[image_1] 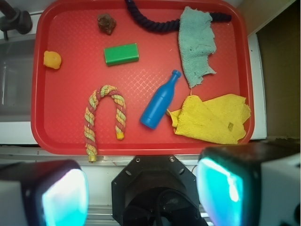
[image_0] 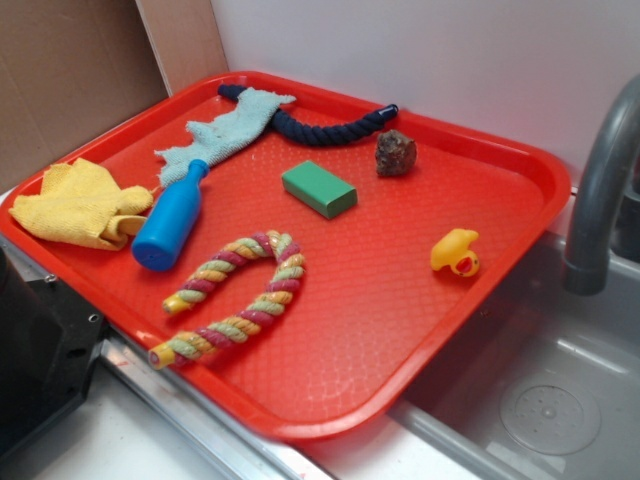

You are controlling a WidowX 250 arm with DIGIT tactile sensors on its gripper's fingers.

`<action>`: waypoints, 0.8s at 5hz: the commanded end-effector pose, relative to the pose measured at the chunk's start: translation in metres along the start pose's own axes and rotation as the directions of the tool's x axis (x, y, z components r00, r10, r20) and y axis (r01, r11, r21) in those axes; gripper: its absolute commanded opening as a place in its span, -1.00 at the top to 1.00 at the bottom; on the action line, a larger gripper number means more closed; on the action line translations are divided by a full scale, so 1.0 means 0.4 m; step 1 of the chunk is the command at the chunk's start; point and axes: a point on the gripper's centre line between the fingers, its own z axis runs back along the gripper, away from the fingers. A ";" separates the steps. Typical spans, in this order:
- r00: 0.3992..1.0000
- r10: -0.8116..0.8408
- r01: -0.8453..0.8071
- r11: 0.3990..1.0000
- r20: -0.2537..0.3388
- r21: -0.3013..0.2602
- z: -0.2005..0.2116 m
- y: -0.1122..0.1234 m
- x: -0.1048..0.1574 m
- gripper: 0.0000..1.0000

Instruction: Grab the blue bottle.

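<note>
red tray (image_0: pixel 500 270), green block (image_0: pixel 319 188), yellow duck (image_0: pixel 456 252) (lying sideways), teal cloth (image_0: pixel 230 130), brown rock (image_0: pixel 395 153)

The blue bottle (image_0: pixel 172 218) (image_1: pixel 160 100) is small, smooth and bright blue — it looks like a plastic toy. Its body is round like a tube and gets thin at the neck, with a little cap end. It lies flat on its side on the red tray, not standing up. In the exterior view it sits on the left part of the tray. Its neck points to the far side and a bit right — its flat bottom faces the near left. Nothing is holding it. The bottle looks whole and clean, with no label on it.
</note>
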 end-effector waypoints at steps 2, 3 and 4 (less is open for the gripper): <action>0.969 0.247 -0.247 0.969 0.009 0.015 -0.120 0.092 -0.023 -1.00; 0.878 0.472 -0.476 0.878 0.076 0.048 -0.229 0.153 -0.025 -1.00; 0.758 0.649 -0.652 0.756 0.060 0.055 -0.318 0.173 -0.003 -1.00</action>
